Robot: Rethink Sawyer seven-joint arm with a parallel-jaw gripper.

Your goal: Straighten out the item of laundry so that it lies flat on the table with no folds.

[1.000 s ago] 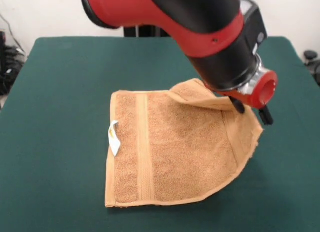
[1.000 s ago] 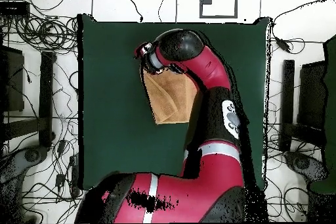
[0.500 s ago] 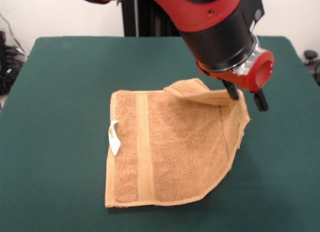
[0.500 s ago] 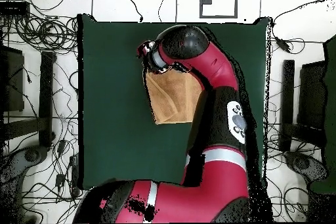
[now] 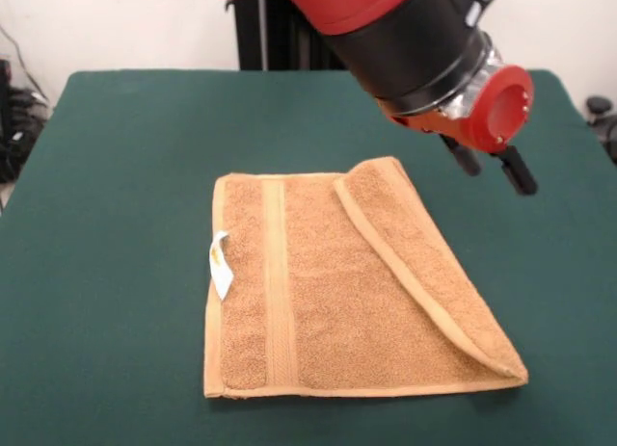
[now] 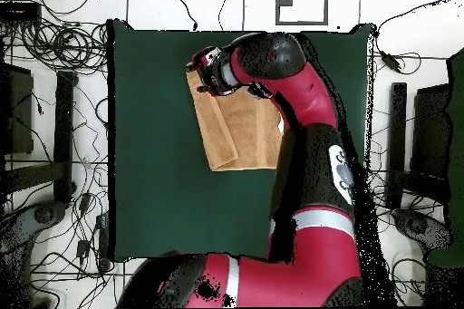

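The orange-tan towel (image 5: 318, 301) lies on the dark green table (image 5: 116, 176). Its right part is folded over in a diagonal flap (image 5: 424, 263) that runs from the far edge to the near right corner. A woven band and the white label (image 5: 220, 263) show at the left side. My gripper (image 5: 492, 167) hangs above the table just beyond the towel's far right corner, open and empty, clear of the cloth. In the overhead view the gripper (image 6: 201, 62) is over the upper left corner of the towel (image 6: 231, 133), and the arm hides the towel's right side.
The red and black arm (image 5: 405, 32) comes down from the top over the table's far right part. Cables and stands (image 6: 54, 124) lie on the floor around the table (image 6: 154, 197).
My gripper let go of the towel's raised right edge and moved up and away. The lifted part dropped and now lies as a flat diagonal fold.
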